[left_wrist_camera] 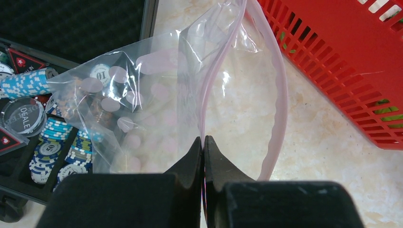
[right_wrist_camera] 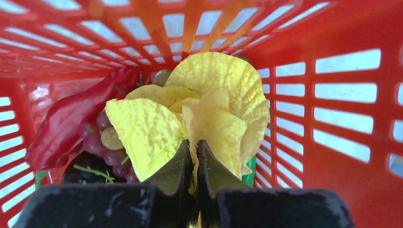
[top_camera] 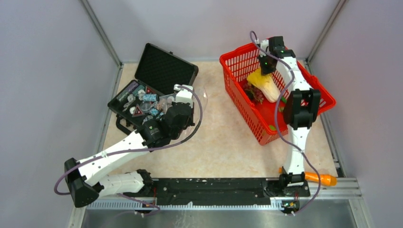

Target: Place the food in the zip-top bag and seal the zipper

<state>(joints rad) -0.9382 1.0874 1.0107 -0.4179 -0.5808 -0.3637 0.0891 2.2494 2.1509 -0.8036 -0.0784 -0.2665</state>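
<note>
The clear zip-top bag (left_wrist_camera: 157, 95) hangs open beside the black case, and its pale pink zipper (left_wrist_camera: 280, 95) curves in two strips. My left gripper (left_wrist_camera: 203, 142) is shut on one zipper strip at the bag's mouth; from above it sits at the case's near corner (top_camera: 186, 96). In the red basket (right_wrist_camera: 294, 71) lies the food: a yellow leafy bunch (right_wrist_camera: 214, 95), red-purple grapes (right_wrist_camera: 100, 142) and a red pepper-like piece (right_wrist_camera: 71, 123). My right gripper (right_wrist_camera: 196, 145) is shut on a leaf of the yellow bunch (top_camera: 266, 84), inside the basket's far end (top_camera: 267, 70).
The open black case (top_camera: 157, 71) holds blue-and-brown chips (left_wrist_camera: 52, 142) and stands at the left. The red basket (top_camera: 237, 51) stands at the right. An orange item (top_camera: 321, 178) lies by the right arm's base. A green piece (right_wrist_camera: 249, 173) shows under the leaves.
</note>
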